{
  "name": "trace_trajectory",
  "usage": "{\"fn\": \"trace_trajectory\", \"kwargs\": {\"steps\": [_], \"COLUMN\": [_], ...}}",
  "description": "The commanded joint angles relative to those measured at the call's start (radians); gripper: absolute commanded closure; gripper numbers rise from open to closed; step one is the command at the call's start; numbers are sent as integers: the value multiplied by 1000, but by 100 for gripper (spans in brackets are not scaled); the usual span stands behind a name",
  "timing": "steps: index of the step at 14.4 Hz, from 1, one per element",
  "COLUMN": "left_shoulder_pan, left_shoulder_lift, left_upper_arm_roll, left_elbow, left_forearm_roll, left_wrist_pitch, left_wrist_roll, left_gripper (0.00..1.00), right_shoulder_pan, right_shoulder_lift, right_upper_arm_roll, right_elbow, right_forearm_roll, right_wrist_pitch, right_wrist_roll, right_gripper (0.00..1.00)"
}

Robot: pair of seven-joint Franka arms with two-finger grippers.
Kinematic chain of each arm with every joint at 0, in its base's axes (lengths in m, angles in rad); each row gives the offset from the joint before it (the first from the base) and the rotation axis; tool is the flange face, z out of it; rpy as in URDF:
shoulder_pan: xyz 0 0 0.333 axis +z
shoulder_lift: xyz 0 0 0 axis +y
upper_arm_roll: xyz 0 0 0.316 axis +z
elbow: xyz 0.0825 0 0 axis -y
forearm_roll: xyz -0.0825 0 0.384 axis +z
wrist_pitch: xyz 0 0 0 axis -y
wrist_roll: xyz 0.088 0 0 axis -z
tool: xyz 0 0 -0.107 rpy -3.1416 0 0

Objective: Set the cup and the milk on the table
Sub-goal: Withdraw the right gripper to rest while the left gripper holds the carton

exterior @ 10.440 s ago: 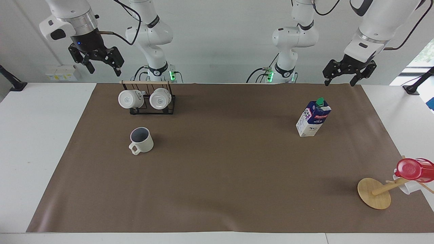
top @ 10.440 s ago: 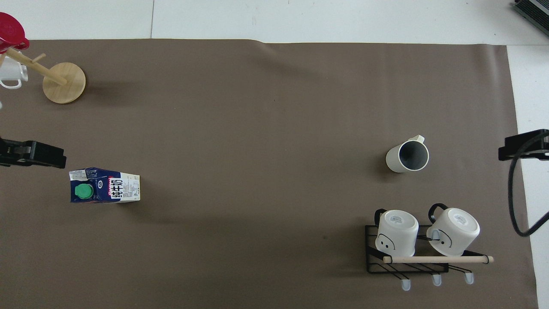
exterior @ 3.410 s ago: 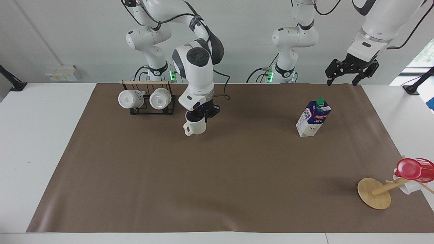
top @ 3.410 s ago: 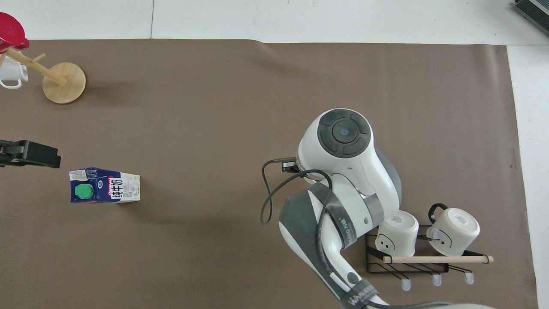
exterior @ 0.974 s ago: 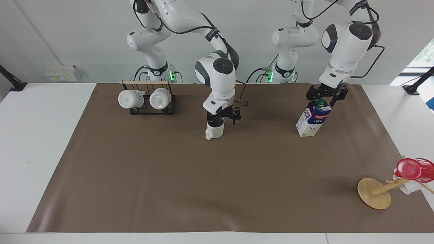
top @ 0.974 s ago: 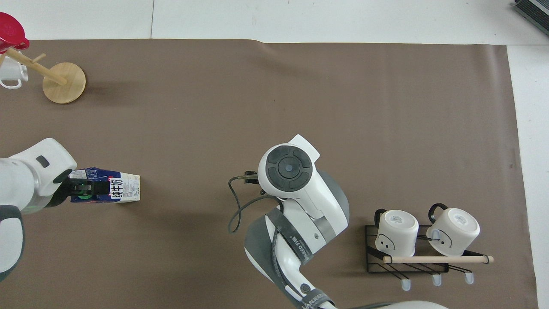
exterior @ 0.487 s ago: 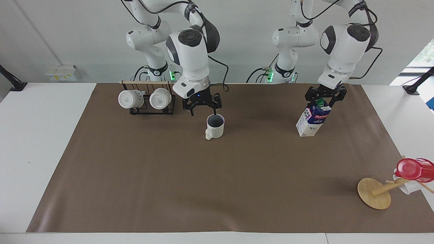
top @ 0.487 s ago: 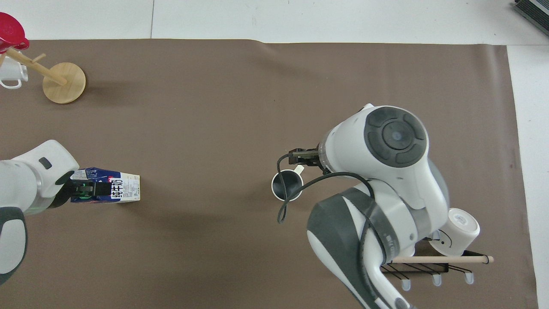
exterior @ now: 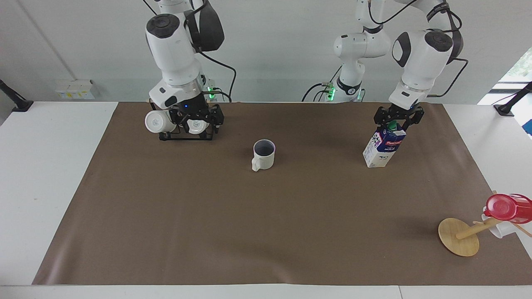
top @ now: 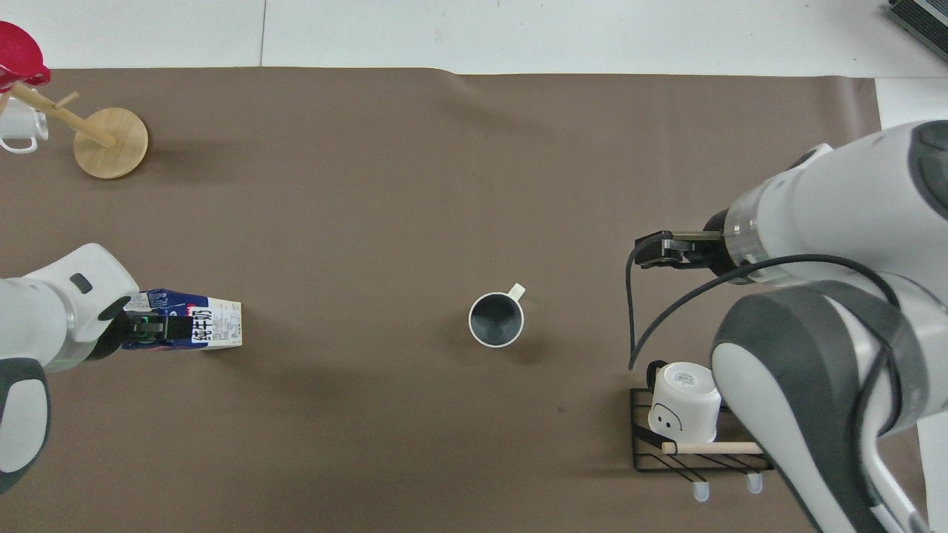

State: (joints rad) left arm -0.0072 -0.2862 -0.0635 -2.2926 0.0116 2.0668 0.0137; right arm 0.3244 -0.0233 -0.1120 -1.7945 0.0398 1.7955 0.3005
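The cup stands upright on the table's brown paper near the middle, handle toward the viewer in the facing view; it also shows in the overhead view. My right gripper is open and empty, raised over the paper near the mug rack, away from the cup; the overhead view shows it too. The milk stands upright toward the left arm's end. My left gripper is down at the milk's top, open, one finger on each side of the green cap. In the overhead view the gripper covers part of the milk.
A black wire mug rack with two white mugs stands near the right arm's base. A round wooden disc with a peg, bearing a red plastic cup, sits at the left arm's end, farther from the robots.
My right gripper has let go of the cup, risen and swung back toward the mug rack. The cup stays where it was set. My left gripper has barely moved at the milk's top.
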Motion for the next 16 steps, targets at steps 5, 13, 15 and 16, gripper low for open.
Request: {"fn": "trace_trajectory", "kwargs": {"steps": [5,13,15,16], "left_shoulder_pan": [-10,-8,-8,-8], "left_shoulder_lift": [-27,-19,-19,-19], "left_upper_arm_roll": [5,7,7,5], "left_elbow": [-36,-24,-24,-24], "left_forearm_roll": [-1,-1,-1,-1], "left_wrist_pitch": [36,26,24,23], "left_wrist_roll": [2,3,0,0], "left_gripper": [28,42,44,44], "right_shoulder_pan": [-152,-336,-367,-372], "right_shoulder_lift": [-49,-82,-83,-84], "right_upper_arm_roll": [11,12,12,12], "right_elbow": [-11,-55,-55,-51], "right_forearm_roll": [-38,-61,-61,-61], "right_wrist_pitch": [-131,-173,-174,-174], "right_wrist_roll": [-83,-270,-305,-308], "right_gripper": [0,0,0,0]}}
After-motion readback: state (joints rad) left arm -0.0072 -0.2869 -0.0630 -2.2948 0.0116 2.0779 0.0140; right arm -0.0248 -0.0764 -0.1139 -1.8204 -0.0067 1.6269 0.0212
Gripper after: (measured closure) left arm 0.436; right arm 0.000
